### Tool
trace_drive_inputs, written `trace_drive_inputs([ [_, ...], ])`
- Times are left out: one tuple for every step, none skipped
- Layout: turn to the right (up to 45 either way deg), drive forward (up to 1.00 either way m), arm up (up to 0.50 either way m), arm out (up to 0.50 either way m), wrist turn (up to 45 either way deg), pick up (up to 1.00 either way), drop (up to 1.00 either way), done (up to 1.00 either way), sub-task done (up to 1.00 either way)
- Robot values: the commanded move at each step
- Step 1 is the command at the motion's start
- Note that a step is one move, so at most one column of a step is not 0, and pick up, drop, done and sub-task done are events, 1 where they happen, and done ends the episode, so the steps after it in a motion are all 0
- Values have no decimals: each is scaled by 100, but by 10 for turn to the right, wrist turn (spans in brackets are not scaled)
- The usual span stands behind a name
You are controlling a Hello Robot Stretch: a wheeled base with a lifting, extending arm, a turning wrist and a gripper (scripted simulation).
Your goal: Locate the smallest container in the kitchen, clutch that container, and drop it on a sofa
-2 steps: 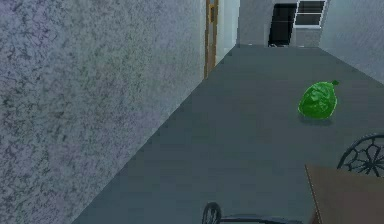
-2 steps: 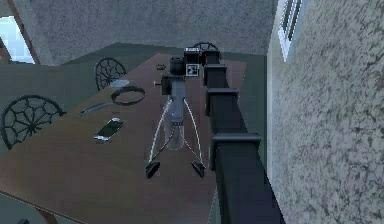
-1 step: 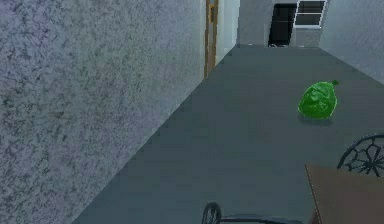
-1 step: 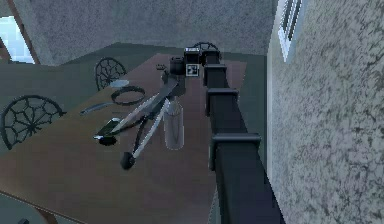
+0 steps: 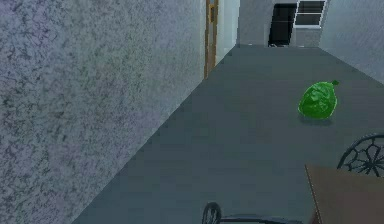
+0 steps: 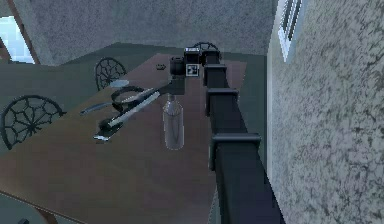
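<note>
We judge this the grasping step. Our tool (image 6: 178, 78) hangs over the table (image 6: 60, 170); we cannot tell whether it holds anything. A clear container (image 6: 174, 125), perhaps a bottle, stands upright just short of the tool. Next, the tool must draw back onto it.

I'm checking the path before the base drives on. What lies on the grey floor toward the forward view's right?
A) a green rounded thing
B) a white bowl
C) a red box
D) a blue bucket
A: a green rounded thing lies on the grey floor toward the forward view's right, farther off than the brown table corner.
</note>
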Motion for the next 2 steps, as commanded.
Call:
trace_drive_inputs([
  [0,0,0,0,450,0,0,0,0],
  [0,0,0,0,300,0,0,0,0],
])
